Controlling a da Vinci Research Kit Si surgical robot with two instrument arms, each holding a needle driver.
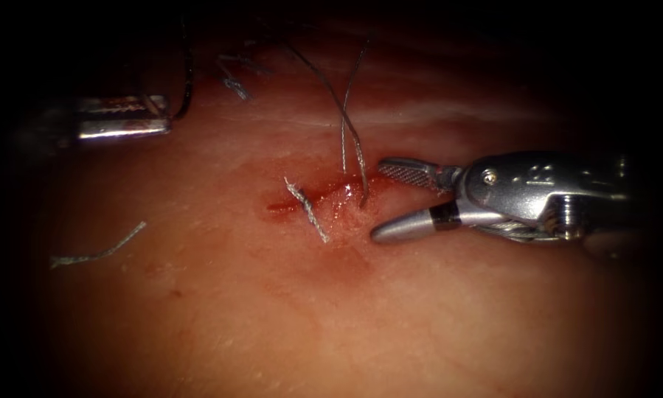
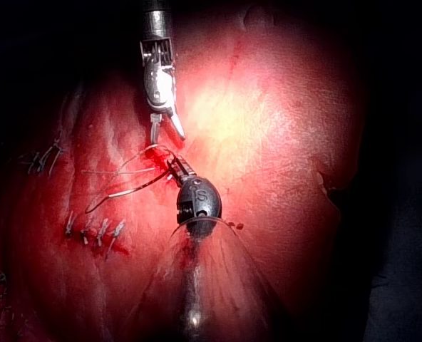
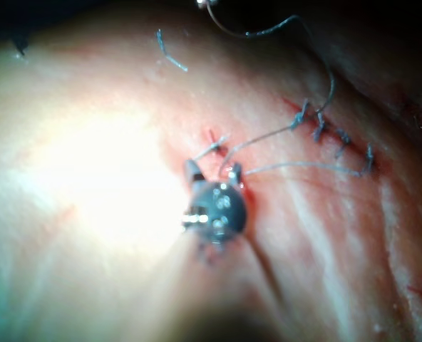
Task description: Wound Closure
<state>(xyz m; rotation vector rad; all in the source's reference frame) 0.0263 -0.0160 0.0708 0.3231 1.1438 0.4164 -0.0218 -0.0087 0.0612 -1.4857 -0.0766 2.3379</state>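
Note:
The cut (image 1: 324, 193) in the tissue (image 1: 346, 309) is short and wet with red fluid. One stitch (image 1: 307, 210) crosses it. Thread (image 1: 344, 125) rises from the tissue at the cut's right end and runs up and away. My right tool (image 1: 377, 200) lies just right of the cut, jaws open on either side of that thread and holding nothing; the same open jaws (image 3: 212, 169) appear in the right wrist view. Far left of the cut, my left tool (image 1: 169, 118) appears shut on the dark curved needle (image 1: 189, 81), which is out of the tissue. Its jaws (image 2: 175, 166) look closed.
A loose cut piece of thread (image 1: 99, 254) lies on the tissue at the far left. Short thread ends (image 1: 235, 85) sit above the cut. An older row of stitches (image 2: 90, 231) shows in the left wrist view, away from the tools.

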